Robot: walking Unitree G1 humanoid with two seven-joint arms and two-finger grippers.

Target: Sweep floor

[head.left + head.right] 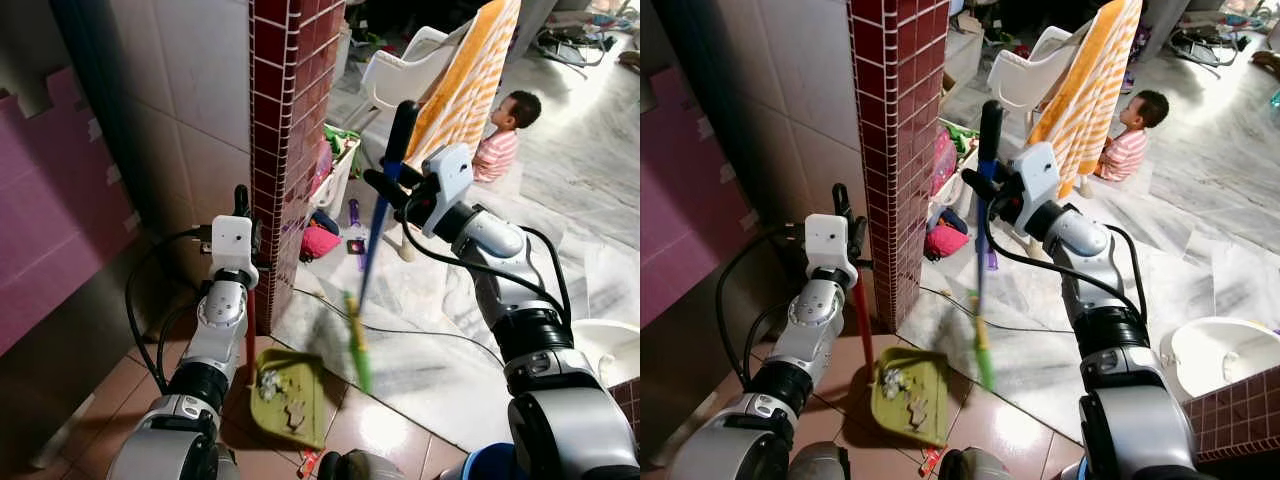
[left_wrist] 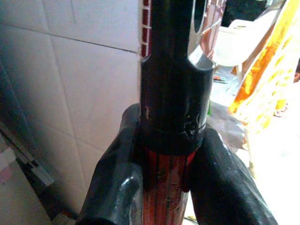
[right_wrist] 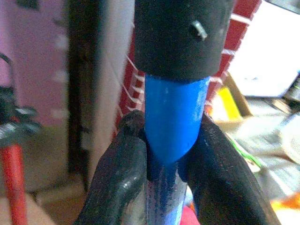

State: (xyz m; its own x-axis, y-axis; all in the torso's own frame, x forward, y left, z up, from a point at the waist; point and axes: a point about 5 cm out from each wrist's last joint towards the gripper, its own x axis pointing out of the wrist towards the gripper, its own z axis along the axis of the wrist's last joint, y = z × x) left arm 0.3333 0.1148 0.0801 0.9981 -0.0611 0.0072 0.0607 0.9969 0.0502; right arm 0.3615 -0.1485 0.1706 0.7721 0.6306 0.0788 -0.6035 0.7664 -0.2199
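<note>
A green dustpan [image 1: 292, 402] rests on the brown floor tiles with grey debris [image 1: 270, 381] in it. Its red upright handle [image 1: 249, 330] ends in a black cap, and my left gripper [image 1: 244, 232] is shut on it just below the cap [image 2: 171, 93]. My right gripper [image 1: 396, 186] is shut on the blue broom handle [image 1: 377, 240] below its black top [image 3: 178, 33]. The broom's green head [image 1: 357, 345] is blurred and hangs just right of the dustpan, above the floor.
A red-tiled pillar [image 1: 290, 120] stands close behind the dustpan. Beyond it are a toy basket [image 1: 338, 172], a white chair [image 1: 405, 70] draped with an orange towel [image 1: 465, 85], and a small child [image 1: 506, 135] sitting on the marble floor. A cable [image 1: 400, 330] crosses the floor; a white basin [image 1: 610, 350] is at the right.
</note>
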